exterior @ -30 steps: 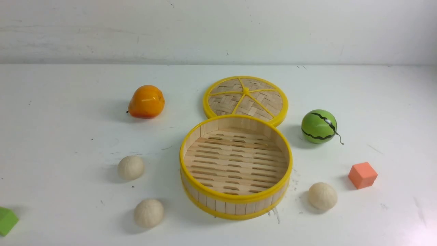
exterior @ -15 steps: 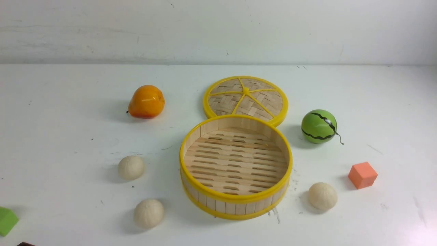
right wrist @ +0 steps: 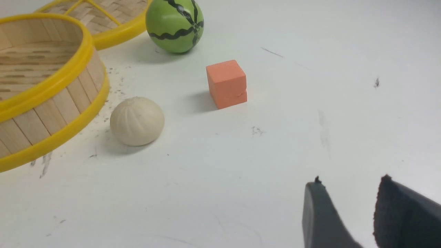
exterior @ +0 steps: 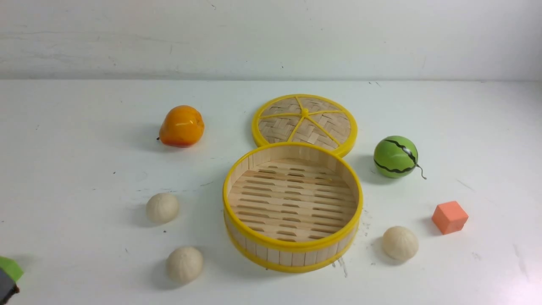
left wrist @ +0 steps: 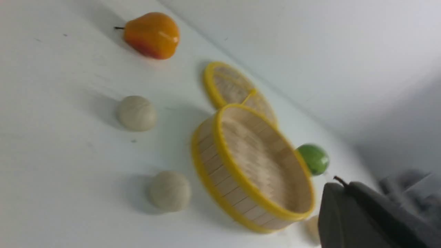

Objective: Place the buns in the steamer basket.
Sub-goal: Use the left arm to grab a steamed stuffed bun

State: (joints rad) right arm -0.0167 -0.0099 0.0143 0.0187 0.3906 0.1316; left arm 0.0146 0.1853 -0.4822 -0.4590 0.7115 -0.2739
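Three cream buns lie on the white table: two left of the steamer basket point(exterior: 292, 256), one farther back point(exterior: 162, 208) and one nearer point(exterior: 184, 264), and a third point(exterior: 400, 243) at its right. The basket holds nothing. In the left wrist view my left gripper point(left wrist: 340, 186) has its jaws pressed together with nothing in them, well away from the two left buns point(left wrist: 136, 113) point(left wrist: 170, 190) and the basket point(left wrist: 217, 176). My right gripper point(right wrist: 349, 184) stands open and empty above bare table, apart from the right bun point(right wrist: 137, 120).
The woven lid point(exterior: 305, 120) lies flat behind the basket. An orange fruit point(exterior: 182, 126) sits back left and a green watermelon ball point(exterior: 396, 156) back right. An orange cube point(exterior: 449, 217) is near the right bun. A green block point(exterior: 12, 266) sits at the near left edge.
A dark part of my left arm has come into the front view's bottom-left corner, partly covering the green block. The buns, the basket and the other objects have not moved.
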